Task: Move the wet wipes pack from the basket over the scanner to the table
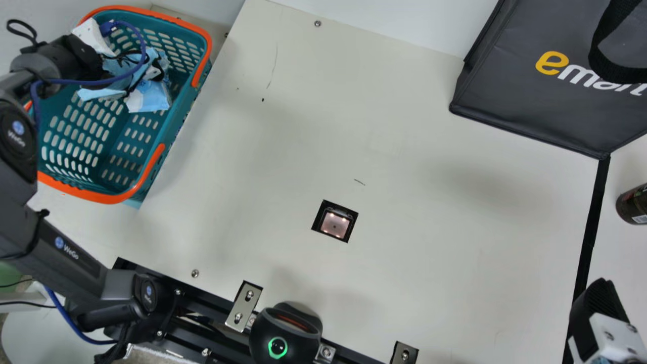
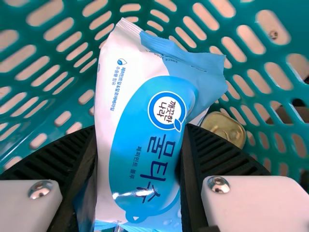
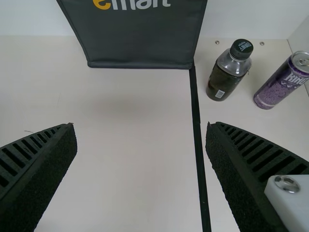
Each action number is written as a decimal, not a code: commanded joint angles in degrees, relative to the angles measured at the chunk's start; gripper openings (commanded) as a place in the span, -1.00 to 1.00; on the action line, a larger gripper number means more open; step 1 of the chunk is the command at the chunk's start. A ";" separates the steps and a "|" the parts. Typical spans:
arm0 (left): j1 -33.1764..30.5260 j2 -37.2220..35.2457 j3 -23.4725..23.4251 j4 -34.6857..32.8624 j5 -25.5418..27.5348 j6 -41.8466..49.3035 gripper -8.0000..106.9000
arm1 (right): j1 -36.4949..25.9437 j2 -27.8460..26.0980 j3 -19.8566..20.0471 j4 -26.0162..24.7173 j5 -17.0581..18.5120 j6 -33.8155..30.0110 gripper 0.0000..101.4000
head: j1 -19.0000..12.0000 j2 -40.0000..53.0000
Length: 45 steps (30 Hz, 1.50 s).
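Observation:
In the main view my left gripper (image 1: 124,65) is down inside the teal basket (image 1: 174,119) with the orange rim, light blue and white surfaces around it. There its fingertips are hidden. The left wrist view has the blue-and-white wet wipes pack (image 2: 140,116) held lengthwise between both ribbed fingers of my left gripper (image 2: 140,140). Basket walls surround the pack. The scanner (image 1: 334,224) window sits in the table (image 1: 404,151). My right gripper (image 1: 599,308) is over the table's lower right; in its wrist view the right gripper (image 3: 141,125) stands open and empty.
A dark shopping bag (image 1: 515,106) stands at the upper right. Beyond the black strip (image 3: 197,116) are a dark bottle (image 3: 228,72) and a purple can (image 3: 282,82). A metal tin (image 2: 224,128) lies in the basket beside the pack. A round black device (image 1: 285,333) sits at the table's near edge.

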 commanded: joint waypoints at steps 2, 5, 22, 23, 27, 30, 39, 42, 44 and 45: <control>-0.05 -4.07 1.27 1.08 0.54 -0.46 -1.00 | 0.00 0.00 0.00 0.00 0.00 0.00 0.87 | -1.75 0.14; -0.01 -7.54 2.20 2.09 1.63 -0.91 -1.00 | 0.00 0.00 0.00 0.00 0.00 0.00 0.87 | -1.75 0.14; -2.33 -26.95 0.93 1.19 12.18 0.54 -1.00 | 0.00 0.00 0.00 0.00 0.00 0.00 0.87 | -1.75 0.14; -2.87 -27.79 0.57 0.80 13.08 0.87 -1.00 | 0.00 0.00 0.00 0.00 0.00 0.00 0.87 | -1.75 0.14; -6.08 -30.76 -0.53 -0.27 16.59 1.59 -1.00 | 0.00 0.00 0.00 0.00 0.00 0.00 0.87 | -1.75 0.14; -9.64 -32.63 -1.12 -0.58 19.13 1.35 -1.00 | 0.00 0.00 0.00 0.00 0.00 0.00 0.87 | -1.75 0.14; -24.15 -36.77 -0.51 2.16 24.39 -3.88 -1.00 | 0.00 0.00 0.00 0.00 0.00 0.00 0.87 | -1.75 0.14; -29.65 -37.66 0.22 3.82 25.45 -7.00 -1.00 | 0.00 0.00 0.00 0.00 0.00 0.00 0.87 | -1.75 0.14; -33.28 -38.07 0.73 4.83 26.16 -9.28 -1.00 | 0.00 0.00 0.00 0.00 0.00 0.00 0.87 | -1.75 0.14; -35.08 -38.20 0.95 5.29 26.47 -10.50 -1.00 | 0.00 0.00 0.00 0.00 0.00 0.00 0.87 | -1.75 0.14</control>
